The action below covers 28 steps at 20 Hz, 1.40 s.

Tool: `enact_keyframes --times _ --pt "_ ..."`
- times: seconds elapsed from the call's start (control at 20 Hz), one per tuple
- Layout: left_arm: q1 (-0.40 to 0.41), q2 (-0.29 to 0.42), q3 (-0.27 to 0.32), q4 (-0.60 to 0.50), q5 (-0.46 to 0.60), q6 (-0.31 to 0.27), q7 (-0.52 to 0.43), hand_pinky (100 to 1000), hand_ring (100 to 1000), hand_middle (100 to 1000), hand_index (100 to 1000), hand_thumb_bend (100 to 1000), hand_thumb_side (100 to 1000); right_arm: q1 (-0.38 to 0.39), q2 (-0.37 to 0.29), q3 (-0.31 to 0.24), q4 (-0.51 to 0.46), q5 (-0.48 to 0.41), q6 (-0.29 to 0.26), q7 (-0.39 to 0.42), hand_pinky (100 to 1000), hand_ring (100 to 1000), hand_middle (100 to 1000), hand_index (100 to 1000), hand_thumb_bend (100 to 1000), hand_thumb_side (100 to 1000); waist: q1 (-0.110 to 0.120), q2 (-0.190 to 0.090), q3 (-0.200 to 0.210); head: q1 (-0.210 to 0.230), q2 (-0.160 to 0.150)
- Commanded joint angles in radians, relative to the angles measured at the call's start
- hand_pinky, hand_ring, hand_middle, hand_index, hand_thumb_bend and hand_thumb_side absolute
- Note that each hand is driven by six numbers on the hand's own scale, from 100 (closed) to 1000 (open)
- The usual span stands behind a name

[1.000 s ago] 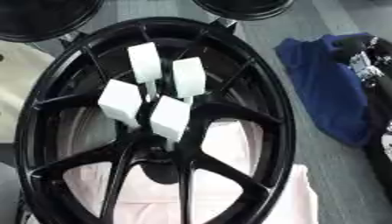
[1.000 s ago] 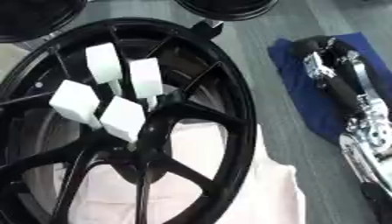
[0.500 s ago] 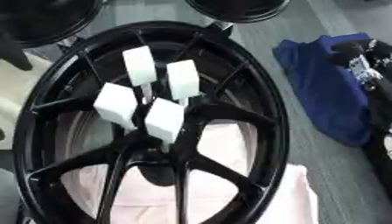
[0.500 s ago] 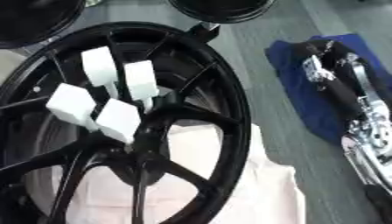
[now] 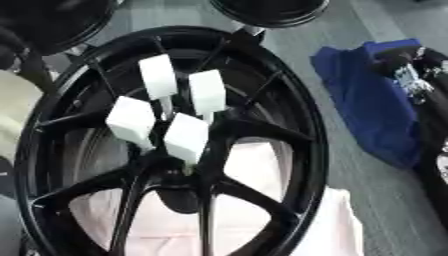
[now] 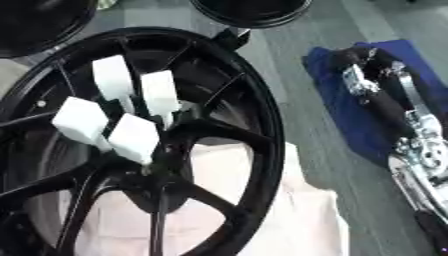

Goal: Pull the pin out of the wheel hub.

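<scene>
A large black spoked wheel (image 5: 308, 135) lies flat and fills the left and middle of both views. Its hub (image 5: 179, 187) sits low in the picture. Several white block-shaped pins stand up out of the hub area, close together: one at the back (image 5: 157, 76), one beside it (image 5: 207, 91), one at the left (image 5: 131, 120) and one nearest the hub (image 5: 187, 137). My right hand (image 6: 354, 75) lies far off to the right on a blue cloth, well apart from the wheel. My black and silver right arm (image 6: 418, 145) runs back from the hand to the lower right. My left hand shows at the upper left edge of the left view.
The blue cloth (image 5: 367, 110) is spread on the grey floor to the right of the wheel. A pale pink cloth (image 6: 297, 220) lies under the wheel's near side. Two more black rims stand at the back (image 5: 271, 10) (image 5: 52, 20).
The whole picture has shifted a little, so the camera moved. The pins stay in the hub and the right hand stays on the blue cloth.
</scene>
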State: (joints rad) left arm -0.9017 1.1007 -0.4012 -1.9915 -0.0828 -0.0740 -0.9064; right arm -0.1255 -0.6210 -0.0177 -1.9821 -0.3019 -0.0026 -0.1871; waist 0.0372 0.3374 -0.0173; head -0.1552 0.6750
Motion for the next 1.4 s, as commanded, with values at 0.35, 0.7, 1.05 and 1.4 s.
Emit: enact_keyframes --times 0.35,0.7,1.05,1.4 --pt "-0.098 -0.046 -0.005 -0.005 0.108 0.234 0.031 874 696 667 844 492 513 0.001 -0.026 -0.004 -0.018 -0.007 0.008 0.001 845 709 677 655 132 491 -0.002 -0.036 0.001 -0.001 -0.007" --pt "-0.181 -0.127 -0.082 0.015 0.110 0.391 0.078 882 709 705 840 474 476 -0.001 -0.023 -0.001 -0.018 -0.013 0.016 0.004 846 708 677 655 128 496 0.003 -0.038 -0.010 0.007 -0.009" --pt "-0.222 -0.189 -0.118 0.072 0.117 0.445 0.089 878 676 671 823 440 483 -0.010 -0.020 0.001 -0.018 -0.018 0.019 0.006 846 708 677 655 125 500 0.011 -0.031 -0.028 0.015 -0.012" --pt "-0.210 -0.209 -0.143 0.115 0.079 0.457 0.053 877 691 683 812 453 478 -0.019 -0.014 0.001 -0.018 -0.021 0.021 0.007 847 708 677 655 122 504 0.017 -0.015 -0.042 0.024 -0.009"
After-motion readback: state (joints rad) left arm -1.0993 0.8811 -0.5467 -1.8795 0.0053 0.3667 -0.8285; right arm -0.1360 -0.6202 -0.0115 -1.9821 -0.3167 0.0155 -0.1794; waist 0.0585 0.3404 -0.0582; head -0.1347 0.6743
